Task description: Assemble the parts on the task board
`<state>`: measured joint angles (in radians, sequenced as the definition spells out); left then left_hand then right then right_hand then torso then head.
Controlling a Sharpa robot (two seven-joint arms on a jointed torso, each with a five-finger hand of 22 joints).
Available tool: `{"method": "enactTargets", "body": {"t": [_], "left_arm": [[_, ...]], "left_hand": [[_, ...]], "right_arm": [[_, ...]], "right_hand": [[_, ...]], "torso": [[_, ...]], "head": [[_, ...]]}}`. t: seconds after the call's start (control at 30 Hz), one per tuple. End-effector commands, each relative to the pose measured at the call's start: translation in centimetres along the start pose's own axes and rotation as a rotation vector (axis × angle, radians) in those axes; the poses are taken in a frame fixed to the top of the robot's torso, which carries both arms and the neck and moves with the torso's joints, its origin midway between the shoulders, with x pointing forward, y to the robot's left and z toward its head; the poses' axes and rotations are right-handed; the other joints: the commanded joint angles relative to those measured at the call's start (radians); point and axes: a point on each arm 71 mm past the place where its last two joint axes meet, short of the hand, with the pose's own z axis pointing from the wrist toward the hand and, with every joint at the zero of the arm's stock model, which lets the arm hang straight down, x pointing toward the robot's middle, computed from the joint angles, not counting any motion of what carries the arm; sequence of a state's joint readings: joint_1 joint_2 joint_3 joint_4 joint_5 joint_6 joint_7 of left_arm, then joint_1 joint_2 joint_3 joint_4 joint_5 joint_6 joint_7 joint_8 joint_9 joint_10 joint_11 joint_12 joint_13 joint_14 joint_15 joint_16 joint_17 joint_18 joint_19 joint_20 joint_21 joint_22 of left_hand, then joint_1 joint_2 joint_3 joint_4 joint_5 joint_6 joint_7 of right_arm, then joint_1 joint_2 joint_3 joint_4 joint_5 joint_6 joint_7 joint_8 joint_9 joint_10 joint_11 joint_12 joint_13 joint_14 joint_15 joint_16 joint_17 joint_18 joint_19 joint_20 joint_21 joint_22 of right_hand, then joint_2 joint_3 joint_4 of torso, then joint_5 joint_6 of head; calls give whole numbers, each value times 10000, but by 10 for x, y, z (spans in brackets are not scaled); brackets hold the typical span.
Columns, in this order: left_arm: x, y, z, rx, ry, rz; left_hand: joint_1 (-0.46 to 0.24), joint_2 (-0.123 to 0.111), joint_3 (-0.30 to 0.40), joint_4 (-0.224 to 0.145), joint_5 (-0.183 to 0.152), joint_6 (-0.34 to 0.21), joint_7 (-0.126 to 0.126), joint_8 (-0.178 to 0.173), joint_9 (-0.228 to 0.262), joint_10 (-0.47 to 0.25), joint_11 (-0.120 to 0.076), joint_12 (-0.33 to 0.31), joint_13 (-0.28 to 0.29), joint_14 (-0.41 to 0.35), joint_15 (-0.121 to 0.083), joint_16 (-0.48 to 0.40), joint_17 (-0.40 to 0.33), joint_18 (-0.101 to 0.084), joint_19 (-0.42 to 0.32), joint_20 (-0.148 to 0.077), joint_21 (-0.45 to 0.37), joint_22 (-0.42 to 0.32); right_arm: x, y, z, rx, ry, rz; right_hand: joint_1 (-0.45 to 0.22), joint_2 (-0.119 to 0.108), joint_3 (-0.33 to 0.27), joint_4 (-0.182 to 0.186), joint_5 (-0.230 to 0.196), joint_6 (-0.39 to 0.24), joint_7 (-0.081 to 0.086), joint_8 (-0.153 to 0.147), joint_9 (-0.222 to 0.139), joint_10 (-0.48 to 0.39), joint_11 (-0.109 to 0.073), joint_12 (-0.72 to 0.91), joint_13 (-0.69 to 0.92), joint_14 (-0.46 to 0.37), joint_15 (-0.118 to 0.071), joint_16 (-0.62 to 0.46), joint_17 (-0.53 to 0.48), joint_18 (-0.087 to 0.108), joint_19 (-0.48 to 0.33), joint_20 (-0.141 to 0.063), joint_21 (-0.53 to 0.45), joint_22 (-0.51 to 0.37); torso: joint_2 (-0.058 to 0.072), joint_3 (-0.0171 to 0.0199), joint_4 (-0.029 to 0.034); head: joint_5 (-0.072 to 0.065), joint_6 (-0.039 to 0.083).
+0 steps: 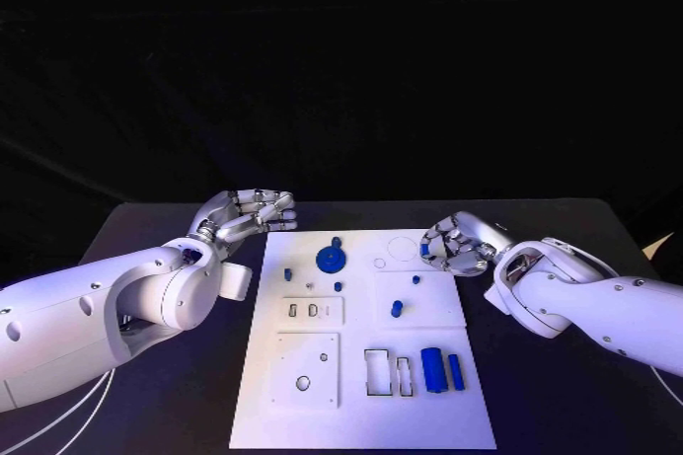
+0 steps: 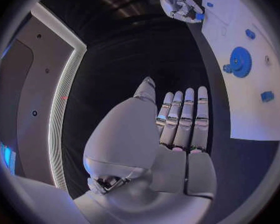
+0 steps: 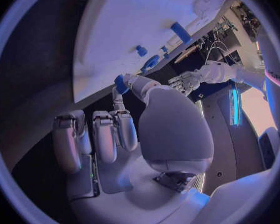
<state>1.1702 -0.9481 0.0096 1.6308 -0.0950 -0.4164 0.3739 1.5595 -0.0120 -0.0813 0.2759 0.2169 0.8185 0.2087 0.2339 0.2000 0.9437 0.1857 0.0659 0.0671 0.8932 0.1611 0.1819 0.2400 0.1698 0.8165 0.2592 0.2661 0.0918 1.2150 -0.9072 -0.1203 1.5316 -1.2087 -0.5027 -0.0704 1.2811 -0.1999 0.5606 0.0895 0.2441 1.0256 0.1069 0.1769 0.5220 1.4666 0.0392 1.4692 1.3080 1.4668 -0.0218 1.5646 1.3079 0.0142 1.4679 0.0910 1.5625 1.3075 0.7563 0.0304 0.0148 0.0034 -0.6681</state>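
Observation:
The white task board point(image 1: 356, 416) lies in the middle of the black table. A blue gear point(image 1: 332, 259) sits near its far edge, with small blue pegs point(image 1: 396, 308) around the middle and two blue blocks point(image 1: 432, 369) near the front right. My right hand point(image 1: 458, 244) hovers at the board's far right edge. It pinches a small blue part point(image 3: 121, 83) between thumb and a finger, while the other fingers are curled. My left hand point(image 1: 245, 216) is off the board's far left corner, its fingers point(image 2: 184, 119) straight and side by side, holding nothing.
The board has rectangular cut-outs point(image 1: 377, 372) beside the blue blocks, and slots point(image 1: 303, 310) and a round hole point(image 1: 303, 383) on its left half. White cables point(image 1: 57, 420) trail under my left arm. Black table point(image 1: 569, 416) surrounds the board.

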Motion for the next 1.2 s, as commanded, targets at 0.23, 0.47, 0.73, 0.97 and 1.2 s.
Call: {"method": "enactTargets", "body": {"t": [0.23,0.47,0.73,0.97,1.2], "left_arm": [[-3,2,5,29,1,-32],[-4,5,11,-19,-58,-43],[-3,11,18,-104,-101,-24],[0,15,22,-183,-70,-18],[3,18,24,-254,15,-30]], "left_hand": [[25,115,-77,-11,-37,-54,169,-71,19,-77,3,-19,0,-74,1,-52,14,85,-14,51,-72,-13],[26,115,-80,-12,-38,-52,165,-70,21,-77,-3,-18,0,-75,1,-56,16,86,-14,51,-74,-15],[29,120,-84,-13,-38,-49,157,-70,25,-77,-12,-16,1,-78,2,-64,20,86,-14,52,-78,-19],[26,120,-88,-11,-43,-48,153,-70,27,-78,-17,-16,1,-80,2,-68,22,86,-15,53,-79,-20],[22,120,-94,-8,-53,-48,149,-71,29,-78,-23,-15,2,-83,3,-75,25,86,-16,54,-82,-23]], "right_arm": [[18,50,3,-589,-4,-198],[39,85,8,-1156,218,-318],[74,119,8,-1841,809,-546],[103,132,6,-1938,1345,-629],[123,138,5,-1944,1751,-711]], "right_hand": [[-171,34,56,38,43,106,-3,64,26,78,-77,32,1487,1040,-83,62,2629,-127,991,-92,33,2602],[-232,81,64,70,59,100,-11,65,32,85,-86,37,1494,1040,-92,62,2629,-126,988,-102,28,2599],[-236,83,65,68,67,100,-14,66,34,87,-88,39,1496,1040,-93,62,2629,-122,978,-103,15,2591],[-253,71,59,64,86,99,-19,68,38,75,-93,27,1482,1040,-98,62,2629,-118,970,-107,4,2584],[-290,67,53,71,104,83,-16,62,39,48,-93,-1,1452,1040,-103,62,2629,-108,947,-113,-28,2565]], "torso": [[-183,-66,11],[-312,-108,26],[-464,-175,1],[-520,-179,-7],[-495,-177,-10]], "head": [[111,-140],[330,-271],[531,-416],[614,-479],[652,-555]]}}
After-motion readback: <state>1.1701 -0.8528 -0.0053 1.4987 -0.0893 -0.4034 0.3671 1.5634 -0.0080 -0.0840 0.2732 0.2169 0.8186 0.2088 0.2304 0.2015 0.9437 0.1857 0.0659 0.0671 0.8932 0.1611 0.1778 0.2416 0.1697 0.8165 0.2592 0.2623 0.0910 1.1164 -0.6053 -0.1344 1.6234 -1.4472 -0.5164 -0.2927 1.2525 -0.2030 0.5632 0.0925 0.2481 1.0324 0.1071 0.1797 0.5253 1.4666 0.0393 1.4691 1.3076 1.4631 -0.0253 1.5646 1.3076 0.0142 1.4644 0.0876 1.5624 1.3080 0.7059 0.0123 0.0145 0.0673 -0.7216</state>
